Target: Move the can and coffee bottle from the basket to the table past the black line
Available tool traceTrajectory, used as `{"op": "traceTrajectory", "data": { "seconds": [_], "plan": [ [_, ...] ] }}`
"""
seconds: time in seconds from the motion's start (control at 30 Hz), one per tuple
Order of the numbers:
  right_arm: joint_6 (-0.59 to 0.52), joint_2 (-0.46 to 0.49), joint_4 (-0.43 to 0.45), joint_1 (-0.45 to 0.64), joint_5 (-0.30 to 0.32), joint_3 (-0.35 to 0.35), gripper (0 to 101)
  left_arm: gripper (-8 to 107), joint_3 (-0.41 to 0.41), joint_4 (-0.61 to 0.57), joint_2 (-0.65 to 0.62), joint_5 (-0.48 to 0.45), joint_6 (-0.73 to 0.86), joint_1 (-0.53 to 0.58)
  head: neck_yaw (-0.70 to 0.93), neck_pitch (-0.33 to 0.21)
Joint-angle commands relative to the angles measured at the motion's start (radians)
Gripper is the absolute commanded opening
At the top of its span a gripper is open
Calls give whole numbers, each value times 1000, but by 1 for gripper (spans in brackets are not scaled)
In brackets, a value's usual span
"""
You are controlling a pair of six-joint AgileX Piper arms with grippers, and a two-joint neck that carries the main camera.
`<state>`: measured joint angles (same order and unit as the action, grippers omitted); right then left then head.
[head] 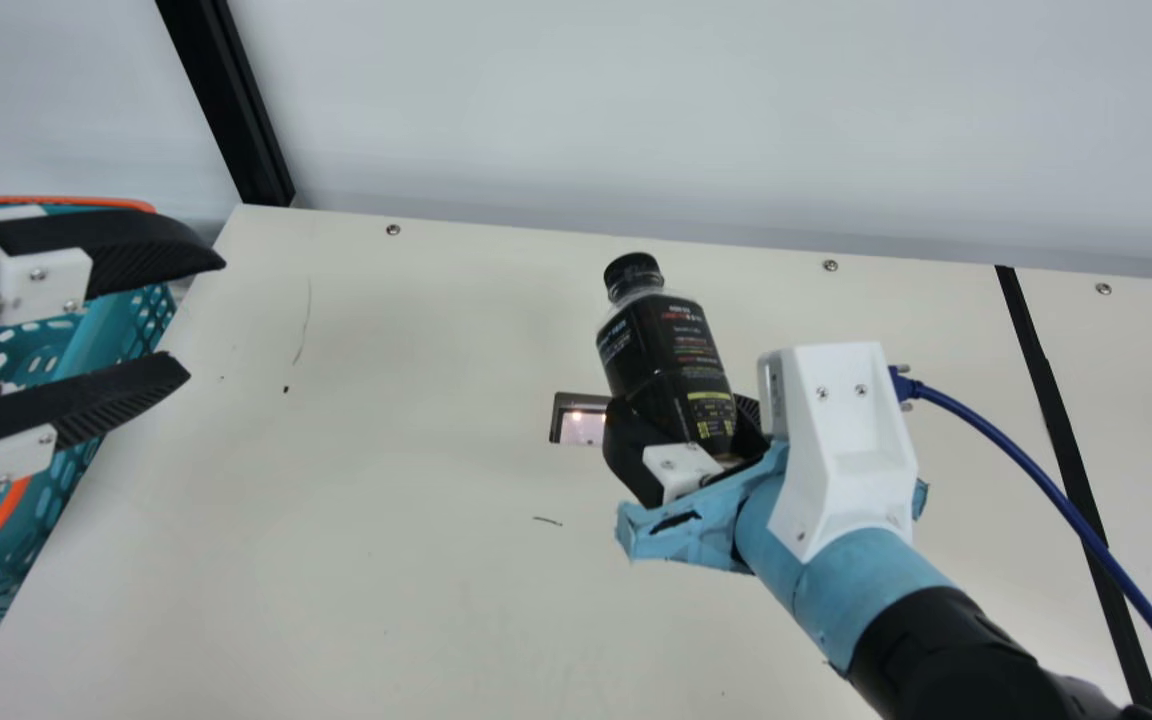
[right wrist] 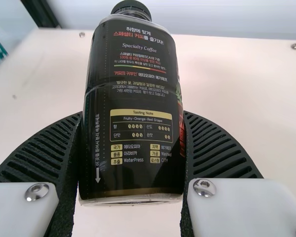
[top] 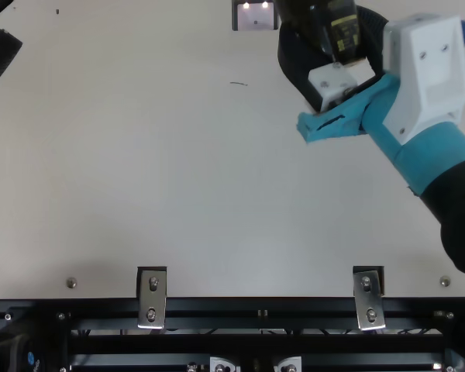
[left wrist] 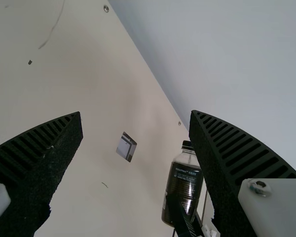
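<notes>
Cream table point(head: 286, 560), coffee bottle point(head: 666, 350) at carrying stage
Black line point(head: 1028, 340), one, running down the table's right side; teal basket point(head: 41, 510), one, orange-rimmed, sitting at the table's left edge; left tool point(head: 204, 318), fingers standing well apart with nothing between them, hanging over the basket side; right tool point(right wrist: 133, 113), clamping the bottle low around its sides; bottle, one, dark-labelled, leaning in that grip above the table, lying short of the line. Step in hand, by judgement: transferring the bottle. Next move is calling for swinging it rightward past the line, righting it, lowering until its base is touching, then releasing.
</notes>
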<state>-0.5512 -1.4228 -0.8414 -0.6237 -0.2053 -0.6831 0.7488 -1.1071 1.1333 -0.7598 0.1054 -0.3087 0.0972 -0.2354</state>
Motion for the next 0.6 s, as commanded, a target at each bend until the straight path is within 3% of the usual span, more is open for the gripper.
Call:
{"op": "traceTrajectory", "data": {
  "seconds": [0.0,0.27,0.57],
  "plan": [
    [0,0,0,0,0,0,0,90,0,0,0,0,0,0,10,-7],
    [-24,-5,20,2,-9,2,0,90,0,0,0,0,0,0,10,-7],
    [-23,-75,118,-14,-93,-36,0,90,0,0,0,0,0,0,10,-7]
  ]
}}
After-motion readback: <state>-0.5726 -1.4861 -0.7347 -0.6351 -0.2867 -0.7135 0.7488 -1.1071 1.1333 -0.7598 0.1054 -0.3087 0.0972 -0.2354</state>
